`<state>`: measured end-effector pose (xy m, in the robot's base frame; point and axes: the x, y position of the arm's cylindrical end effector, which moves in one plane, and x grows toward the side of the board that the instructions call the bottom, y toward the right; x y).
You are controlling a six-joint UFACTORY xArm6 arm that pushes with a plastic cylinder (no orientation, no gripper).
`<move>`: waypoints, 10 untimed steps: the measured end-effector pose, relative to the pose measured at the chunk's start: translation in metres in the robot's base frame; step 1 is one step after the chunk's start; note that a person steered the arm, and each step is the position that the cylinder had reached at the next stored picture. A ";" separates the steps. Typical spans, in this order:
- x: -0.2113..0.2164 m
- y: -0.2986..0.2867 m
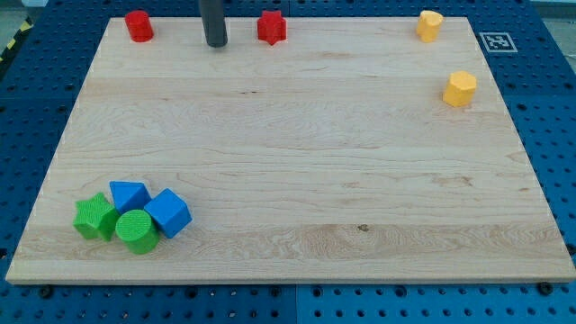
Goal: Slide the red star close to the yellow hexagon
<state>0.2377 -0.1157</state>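
My tip (pixel 216 43): a bare rod without fingers, at the board's top edge, touching nothing.
Red star (pixel 272 28): just right of it.
Yellow hexagon (pixel 460 89): near the right edge.

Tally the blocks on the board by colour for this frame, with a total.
Red: 2, red cylinder, red star
Yellow: 2
Blue: 2
Green: 2, green star, green cylinder
Total: 8

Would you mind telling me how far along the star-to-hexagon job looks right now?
Nothing looks done: the red star sits at the view's top edge, far left of the yellow hexagon. In hand: my tip stands just left of the star, apart from it. Left: the whole slide rightward across the board.
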 end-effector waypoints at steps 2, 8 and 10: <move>-0.044 0.001; 0.002 0.098; 0.033 0.163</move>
<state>0.2708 0.0476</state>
